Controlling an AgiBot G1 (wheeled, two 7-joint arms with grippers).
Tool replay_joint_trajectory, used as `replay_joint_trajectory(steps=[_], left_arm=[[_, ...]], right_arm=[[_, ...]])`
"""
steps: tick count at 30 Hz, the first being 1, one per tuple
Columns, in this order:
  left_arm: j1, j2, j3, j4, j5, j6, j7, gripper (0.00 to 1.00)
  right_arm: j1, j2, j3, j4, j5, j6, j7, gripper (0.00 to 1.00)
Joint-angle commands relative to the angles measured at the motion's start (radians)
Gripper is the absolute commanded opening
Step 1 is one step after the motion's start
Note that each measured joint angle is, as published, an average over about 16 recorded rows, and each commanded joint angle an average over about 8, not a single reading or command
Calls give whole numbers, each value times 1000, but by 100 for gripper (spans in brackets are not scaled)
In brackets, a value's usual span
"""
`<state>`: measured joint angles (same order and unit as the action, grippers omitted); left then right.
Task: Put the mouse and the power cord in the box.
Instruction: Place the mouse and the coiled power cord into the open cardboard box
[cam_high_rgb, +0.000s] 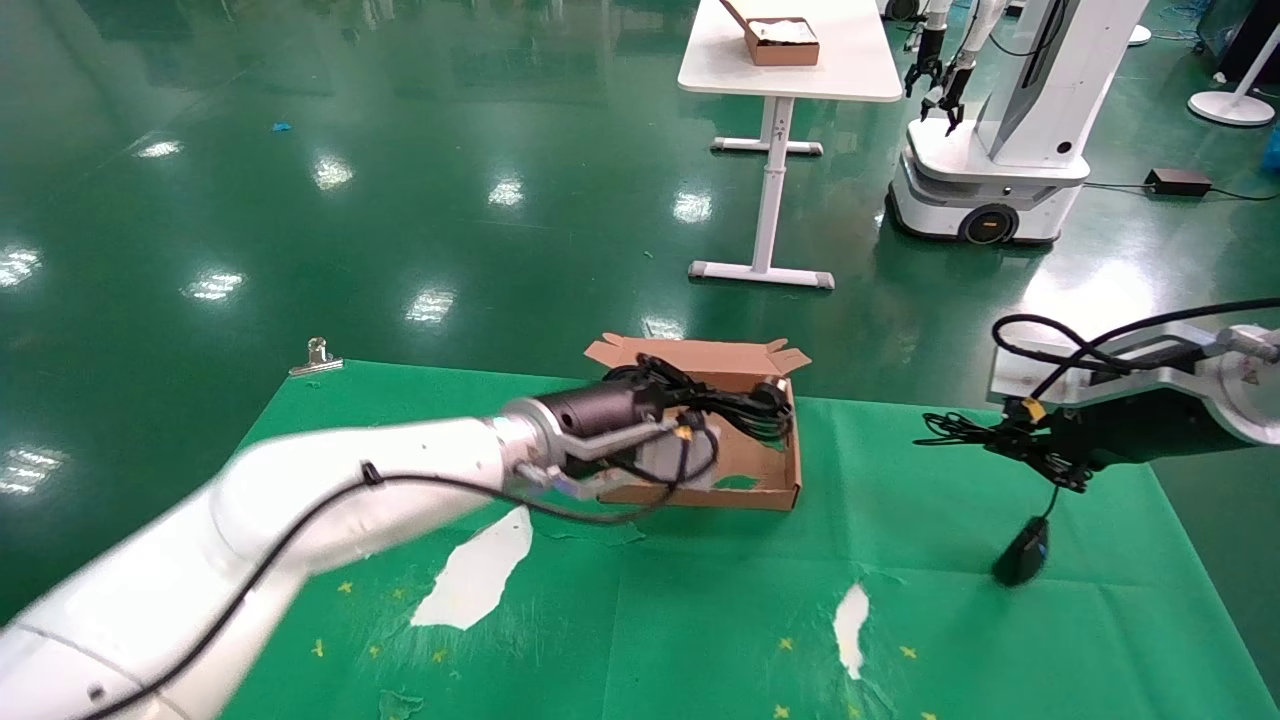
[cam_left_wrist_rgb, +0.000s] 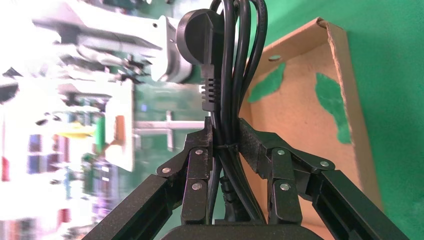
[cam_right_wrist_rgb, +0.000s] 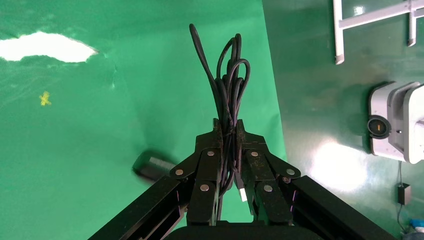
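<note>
Between the left gripper's (cam_left_wrist_rgb: 226, 137) matt, grainy black fingers with bright metal rivets sits the power cord (cam_left_wrist_rgb: 235, 75), smooth rubbery black with a soft sheen, and just beyond those jaws the box (cam_left_wrist_rgb: 300, 115) shows dull brown cardboard with raw edges and green scraps stuck inside. The right gripper (cam_right_wrist_rgb: 227, 132), same grainy black finish, pinches the mouse's thin, slightly shiny cable, while the mouse (cam_high_rgb: 1022, 553) below its jaws looks like smooth black plastic. Under it all lies a green table cover (cam_high_rgb: 700, 620), matt, creased and torn to bare white, against a glossy green floor (cam_high_rgb: 400, 150).
</note>
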<state>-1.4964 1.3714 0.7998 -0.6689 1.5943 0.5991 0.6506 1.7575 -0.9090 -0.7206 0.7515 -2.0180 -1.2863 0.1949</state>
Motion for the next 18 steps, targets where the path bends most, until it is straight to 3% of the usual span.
replay_joint_trajectory(steps=[1,6,18], left_arm=[[22,1,40,-20,-37,-58,79,40],[18,0,113,-8,-147,-112,159,100],[-16,-2,223,51,-364,-150,272,100]], right_arm=[[1,16,1,26,-3,-9,15,0],[-12,32,1,79,-8,-17,51,0],[-7,18,6,142,-11,-2,74,0]])
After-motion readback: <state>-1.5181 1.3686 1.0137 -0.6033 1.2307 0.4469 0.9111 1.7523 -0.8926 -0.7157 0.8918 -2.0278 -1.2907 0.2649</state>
